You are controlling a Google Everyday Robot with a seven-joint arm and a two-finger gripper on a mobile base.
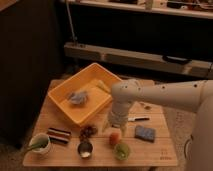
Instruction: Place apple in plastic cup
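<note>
Arm (pixel 170 97): a thick, smooth, off-white tubular link that runs into a rounded joint housing (pixel 125 92) of the same shade. Below the housing, a shorter and narrower pale wrist segment (pixel 120 112) tapers down to the gripper (pixel 115 131), which sits just above the apple (pixel 115 139). Its pale jaws appear to stand apart, though fine detail is faint. A broad white casing (pixel 202 135) of rounded outline fills the right edge.

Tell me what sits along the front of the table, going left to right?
White cup → dark striped bar → metal cup → plastic cup → blue sponge. The gripper hangs just above the apple.
</note>
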